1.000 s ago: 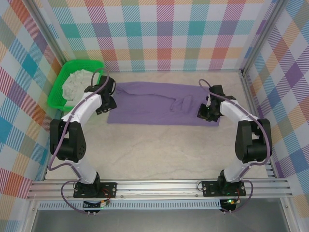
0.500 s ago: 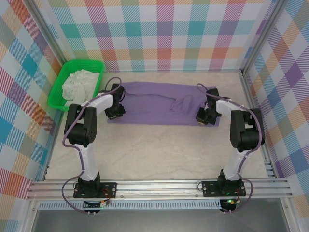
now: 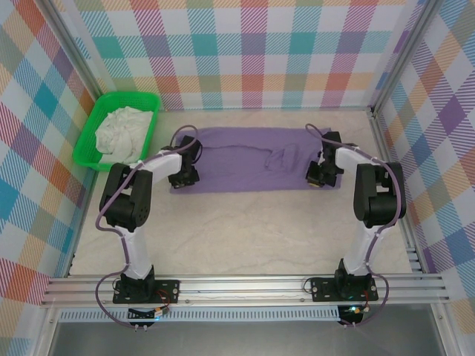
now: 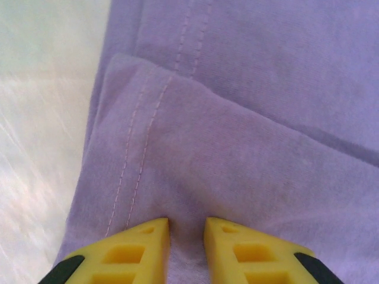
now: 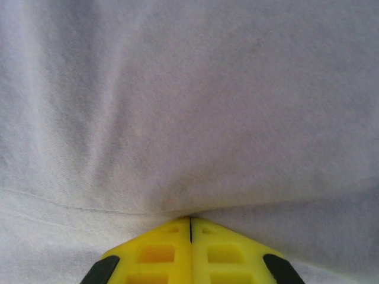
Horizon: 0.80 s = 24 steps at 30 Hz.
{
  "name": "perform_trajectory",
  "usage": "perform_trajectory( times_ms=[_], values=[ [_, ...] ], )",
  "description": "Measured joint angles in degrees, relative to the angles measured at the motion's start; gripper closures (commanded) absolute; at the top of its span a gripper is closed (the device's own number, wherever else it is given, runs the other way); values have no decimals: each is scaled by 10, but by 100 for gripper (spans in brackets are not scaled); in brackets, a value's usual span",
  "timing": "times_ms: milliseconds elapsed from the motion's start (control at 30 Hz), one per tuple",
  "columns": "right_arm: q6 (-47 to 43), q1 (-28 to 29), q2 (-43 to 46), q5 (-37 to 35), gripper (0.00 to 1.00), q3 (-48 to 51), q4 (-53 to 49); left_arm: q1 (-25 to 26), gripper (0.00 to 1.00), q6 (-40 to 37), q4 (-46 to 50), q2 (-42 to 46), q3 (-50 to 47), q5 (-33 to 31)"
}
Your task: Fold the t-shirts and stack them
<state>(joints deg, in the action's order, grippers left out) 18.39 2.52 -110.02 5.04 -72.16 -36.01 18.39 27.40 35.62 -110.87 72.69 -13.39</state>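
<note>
**Left fingers (image 4: 127, 254) and right fingers (image 5: 157, 257) nipping the lavender t-shirt (image 3: 245, 159)**

The left fingers, barely parted, are pinching its near-left hem. The right fingers are pressing together on its near-right edge. It is lying spread on the far table (image 3: 245, 230). Being soft, light and limp, it is wanting corner holds.
</note>
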Motion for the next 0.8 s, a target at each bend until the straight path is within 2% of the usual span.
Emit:
perform_trajectory(
  times_ms=[267,567,700,800],
  values=[
    [-47,-26,-80,-10,100,-123,-56,65,77,39,2,61,-82,5],
    [-92,-44,-187,-12,100,-301,-110,155,76,106,7,88,-115,3],
    [-104,-49,-200,-5,100,-341,-126,178,72,122,45,97,-114,9],
    [-106,-52,-192,11,100,-344,-130,183,69,123,109,112,-97,0]
  ],
)
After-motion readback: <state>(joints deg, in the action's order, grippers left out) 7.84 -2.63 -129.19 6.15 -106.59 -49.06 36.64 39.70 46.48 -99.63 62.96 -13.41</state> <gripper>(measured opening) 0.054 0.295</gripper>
